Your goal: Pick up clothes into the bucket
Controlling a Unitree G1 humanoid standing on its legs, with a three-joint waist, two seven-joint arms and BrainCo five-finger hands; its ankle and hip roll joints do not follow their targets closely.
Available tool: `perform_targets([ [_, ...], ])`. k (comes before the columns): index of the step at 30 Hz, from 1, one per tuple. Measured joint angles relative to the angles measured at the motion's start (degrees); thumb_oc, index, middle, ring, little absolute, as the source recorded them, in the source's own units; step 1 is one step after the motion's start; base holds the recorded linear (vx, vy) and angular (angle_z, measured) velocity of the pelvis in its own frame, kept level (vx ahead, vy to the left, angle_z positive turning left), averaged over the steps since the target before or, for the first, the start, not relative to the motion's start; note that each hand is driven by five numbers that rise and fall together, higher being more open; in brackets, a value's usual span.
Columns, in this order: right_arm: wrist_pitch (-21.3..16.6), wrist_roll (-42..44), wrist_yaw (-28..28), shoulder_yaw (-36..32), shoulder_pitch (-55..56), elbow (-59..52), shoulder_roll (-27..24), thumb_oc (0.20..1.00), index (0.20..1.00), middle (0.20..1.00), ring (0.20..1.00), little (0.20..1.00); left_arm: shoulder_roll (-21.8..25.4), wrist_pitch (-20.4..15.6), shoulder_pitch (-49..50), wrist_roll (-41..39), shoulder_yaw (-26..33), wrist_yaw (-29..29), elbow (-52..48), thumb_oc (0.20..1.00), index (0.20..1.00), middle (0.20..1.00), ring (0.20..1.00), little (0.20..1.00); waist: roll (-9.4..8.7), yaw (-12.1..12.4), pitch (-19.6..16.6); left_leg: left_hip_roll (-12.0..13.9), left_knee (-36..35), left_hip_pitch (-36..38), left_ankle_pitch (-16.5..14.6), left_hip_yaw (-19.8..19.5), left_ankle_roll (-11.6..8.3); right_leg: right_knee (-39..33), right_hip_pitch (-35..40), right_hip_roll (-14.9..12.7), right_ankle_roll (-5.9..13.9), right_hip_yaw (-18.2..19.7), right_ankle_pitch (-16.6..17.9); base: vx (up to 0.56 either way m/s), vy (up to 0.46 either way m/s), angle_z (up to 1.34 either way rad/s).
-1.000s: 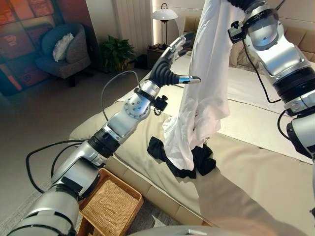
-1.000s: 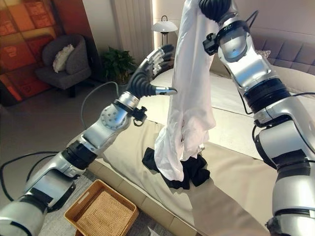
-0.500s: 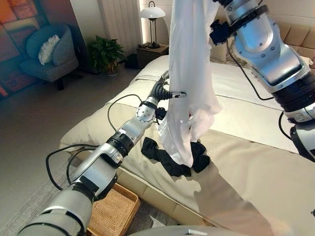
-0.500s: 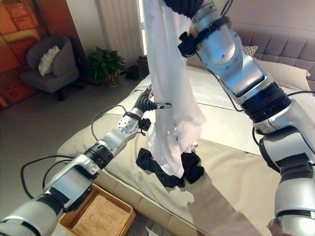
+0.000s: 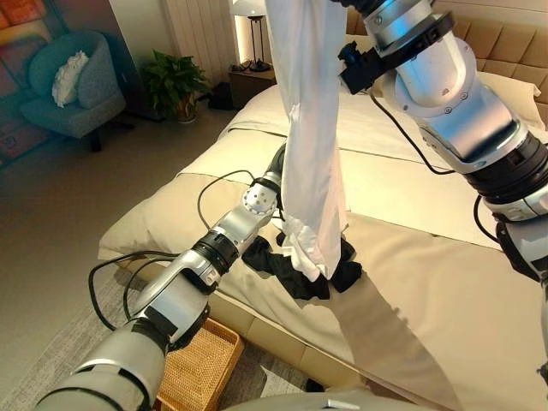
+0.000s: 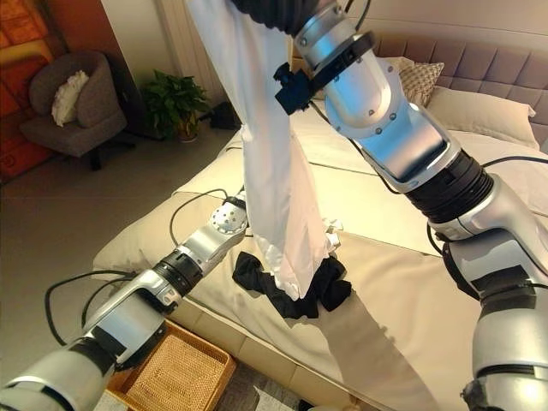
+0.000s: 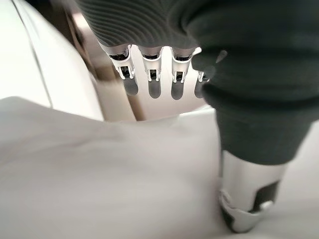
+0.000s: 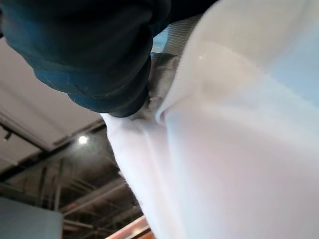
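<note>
White cloth garment (image 5: 310, 163) hanging long, bunched in clenched right hand (image 8: 99, 55); left hand (image 7: 164, 79) straight-fingered.

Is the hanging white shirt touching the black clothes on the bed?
Cannot tell. In the left eye view the white shirt overlaps the black clothes; no contact or gap shows.

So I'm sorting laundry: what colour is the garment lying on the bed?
Black, clearest in the right eye view.

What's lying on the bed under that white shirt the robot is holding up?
A crumpled black garment lies on the bed beneath the hanging white shirt. The shirt's hem covers its middle, so that part is hidden.
</note>
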Motion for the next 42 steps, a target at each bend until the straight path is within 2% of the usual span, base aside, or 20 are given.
perform_targets([
  [2, 0.0, 0.95, 0.29, -0.07, 0.0, 0.13, -0.32, 0.2, 0.2, 0.2, 0.2, 0.2, 2.35, -0.1, -0.5, -5.96, -2.32, -3.9, -3.52, 1.0, 1.0, 1.0, 1.0, 1.0, 0.0, 0.1, 0.0, 0.0, 0.0, 0.04, -0.06, -0.03, -0.09, 0.0, 0.06, 0.01, 0.0, -0.03, 0.0, 0.02, -0.009, 0.0],
  [3, -0.01, 1.49, 0.92, -0.06, 0.01, 0.18, -0.26, 0.2, 0.2, 0.2, 0.2, 0.2, 4.87, 0.93, -0.58, -13.42, -4.52, -7.39, -6.21, 0.755, 0.755, 0.755, 0.755, 0.755, -0.03, -0.02, 0.01, 0.04, 0.0, 0.03, -0.15, -0.03, -0.21, 0.0, 0.02, 0.06, 0.0, -0.05, 0.0, 0.0, 0.0, 0.0],
  [4, -0.01, 1.82, 1.12, -0.07, 0.01, 0.25, -0.29, 0.2, 0.2, 0.2, 0.2, 0.2, 5.77, 1.38, -0.62, -15.99, -5.32, -8.86, -7.02, 0.586, 0.586, 0.586, 0.586, 0.586, -0.02, 0.03, 0.02, 0.06, 0.0, 0.04, -0.17, -0.04, -0.24, 0.0, 0.06, 0.06, -0.01, -0.06, 0.0, 0.0, 0.0, 0.0],
  [5, -0.01, 1.96, 1.38, -0.07, 0.01, 0.54, -0.28, 0.2, 0.2, 0.2, 0.2, 0.2, 6.62, 2.64, -0.61, -20.39, -5.68, -11.3, -7.66, 0.438, 0.438, 0.438, 0.438, 0.438, -0.03, 0.09, 0.01, 0.07, 0.0, 0.04, -0.17, -0.06, -0.24, 0.0, 0.08, 0.06, -0.01, -0.1, 0.0, 0.0, 0.0, 0.0],
  [6, -0.01, 1.96, 1.65, -0.06, 0.01, 0.6, -0.3, 0.2, 0.2, 0.2, 0.2, 0.2, 7.24, 3.21, -0.61, -22.55, -5.84, -12.39, -8.04, 0.382, 0.382, 0.382, 0.382, 0.382, -0.06, 0.07, 0.03, 0.08, 0.0, 0.04, -0.17, -0.06, -0.25, 0.0, 0.08, 0.09, -0.01, -0.1, 0.0, 0.0, 0.0, 0.0],
  [7, -0.01, 1.98, 2.23, -0.07, 0.01, 0.71, -0.38, 0.2, 0.2, 0.2, 0.2, 0.2, 8.22, 4.19, -0.6, -25.68, -6.19, -14.27, -8.46, 0.2, 0.2, 0.2, 0.2, 0.2, -0.07, 0.09, 0.03, 0.07, 0.0, 0.05, -0.18, -0.07, -0.26, 0.0, 0.08, 0.09, -0.01, -0.1, 0.0, 0.0, 0.0, 0.0],
  [11, 0.0, 2.75, 3.44, -0.06, 0.05, 2.55, -0.34, 0.2, 0.2, 0.2, 0.2, 0.2, 9.2, 6.41, -0.47, -31.75, -6.18, -18.14, -8.88, 0.2, 0.2, 0.2, 0.2, 0.2, -0.09, 0.23, 0.03, 0.03, -0.01, 0.05, -0.18, -0.15, -0.26, 0.0, 0.14, 0.05, -0.01, -0.25, 0.0, 0.0, 0.0, 0.0],
  [16, 0.01, 2.96, 4.2, -0.21, 1.04, 3.48, -0.42, 0.2, 0.2, 0.2, 0.2, 0.2, 7.98, 7.14, 3.73, -34.61, -3.58, -20.22, -8.99, 0.2, 0.2, 0.2, 0.2, 0.2, -0.25, 0.22, 0.05, 0.01, -0.01, 0.08, -0.19, -0.2, -0.26, 0.0, 0.19, 0.05, -0.01, -0.36, 0.0, 0.0, 0.0, 0.0],
  [22, 0.44, 2.86, 4.47, -3.83, 4.51, 6.3, -0.23, 0.2, 0.2, 0.2, 0.2, 0.2, 3.14, 6.91, 13.24, -36.82, 7.41, -19.58, -8.92, 0.2, 0.2, 0.2, 0.2, 0.2, -1.2, 0.45, 0.21, 0.0, -0.01, 0.11, -0.19, -0.2, -0.25, 0.01, 0.19, 0.06, -0.03, -0.28, 0.03, 0.0, 0.0, 0.0],
  [30, 2.92, -0.24, 4.34, -5.87, 7.02, 11.95, 1.99, 0.2, 0.2, 0.2, 0.2, 0.2, -1.67, 5.41, 19.86, -41.5, 15.56, -17.09, -8.99, 0.2, 0.2, 0.2, 0.2, 0.2, -1.89, 2.0, 0.18, -0.1, 0.0, 0.2, -0.22, -0.13, -0.2, 0.01, 0.24, 0.0, -0.22, -0.15, 0.19, 0.0, 0.0, 0.0],
  [31, 3.7, -1.05, 4.29, -5.89, 7.1, 13.41, 2.52, 0.859, 0.859, 0.859, 0.859, 0.859, -2.54, 4.69, 20.65, -42.27, 15.92, -16.33, -8.98, 0.2, 0.2, 0.2, 0.2, 0.2, -2.05, 1.95, 0.27, -0.11, -0.01, 0.18, -0.22, -0.14, -0.2, 0.01, 0.23, -0.02, -0.22, -0.19, 0.19, 0.0, 0.0, 0.0],
  [32, 4.14, -1.38, 4.28, -5.9, 7.12, 14.19, 2.78, 1.0, 1.0, 1.0, 1.0, 1.0, -2.66, 4.68, 20.86, -42.27, 15.91, -16.09, -8.99, 0.2, 0.2, 0.2, 0.2, 0.2, -2.13, 2.04, 0.3, -0.11, -0.01, 0.17, -0.22, -0.14, -0.2, 0.01, 0.23, -0.02, -0.22, -0.21, 0.19, 0.0, 0.0, 0.0],
  [37, 6.03, -4.39, 3.08, -8.09, 8.73, 18.19, 5.12, 1.0, 1.0, 1.0, 1.0, 1.0, -4.34, 2.7, 23.5, -43.97, 18.68, -13.64, -11.27, 0.2, 0.2, 0.2, 0.2, 0.2, -2.63, 3.73, 0.44, -0.12, 0.0, 0.16, -0.22, -0.17, -0.19, 0.01, 0.23, -0.03, -0.24, -0.34, 0.21, 0.0, 0.0, 0.0],
  [42, 7.47, -7.33, 1.88, -8.9, 9.15, 22.0, 6.69, 1.0, 1.0, 1.0, 1.0, 1.0, -4.81, -1.12, 23.64, -44.47, 23.44, -9.89, -11.89, 0.2, 0.2, 0.2, 0.2, 0.2, -3.15, 4.76, 0.76, -0.17, 0.0, 0.14, -0.22, -0.46, -0.19, 0.01, 0.36, -0.15, -0.24, -0.71, 0.22, 0.0, 0.007, 0.02],
])
